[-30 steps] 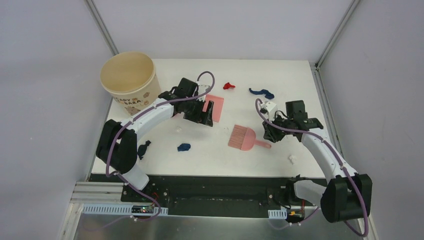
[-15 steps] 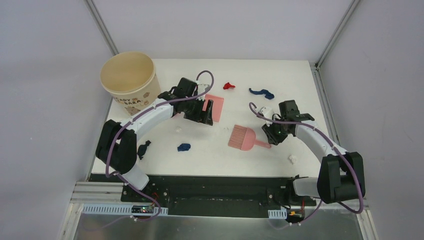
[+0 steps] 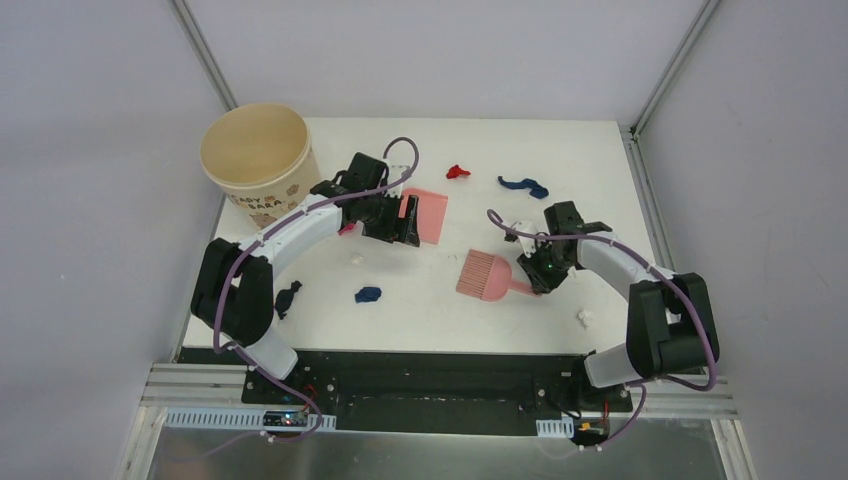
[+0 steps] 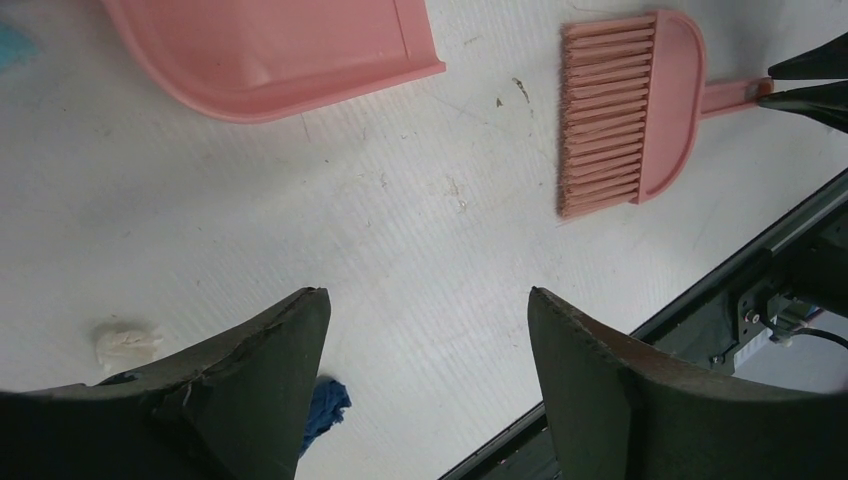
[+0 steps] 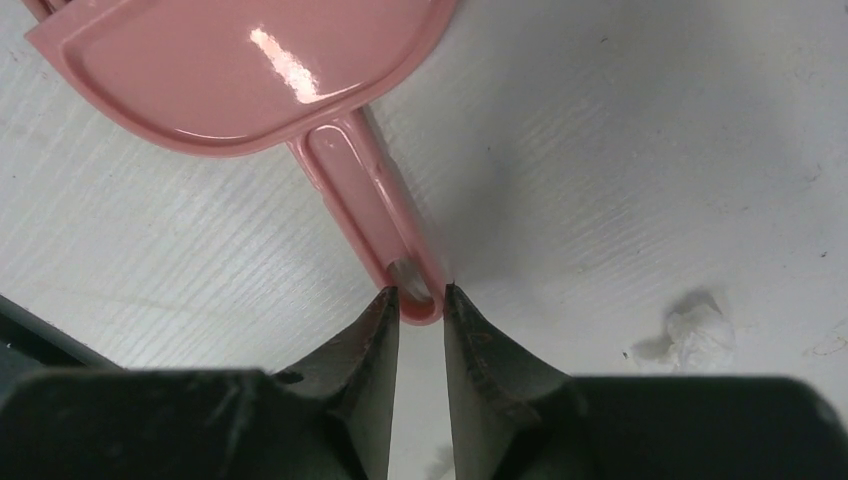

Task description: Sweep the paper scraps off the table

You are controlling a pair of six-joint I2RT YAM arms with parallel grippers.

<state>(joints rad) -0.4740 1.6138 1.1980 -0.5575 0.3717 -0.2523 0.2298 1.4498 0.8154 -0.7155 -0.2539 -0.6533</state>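
Well, I can't read the bucket (image 3: 255, 150) print; paper scraps (image 3: 368, 294) look crumpled; left gripper (image 4: 425, 300) spread, right gripper (image 5: 420, 295) pinches brush handle (image 5: 360, 200).

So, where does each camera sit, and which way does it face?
Top external: fixed above and behind the arms, looking down at the table; both arms show.
Left wrist: on the left arm, looking down past the open left gripper at the dustpan and brush.
Right wrist: on the right arm, looking along the right gripper, closed on the brush handle's end.
Shared: the brush shows in all three; the left wrist view also catches the right fingertips.
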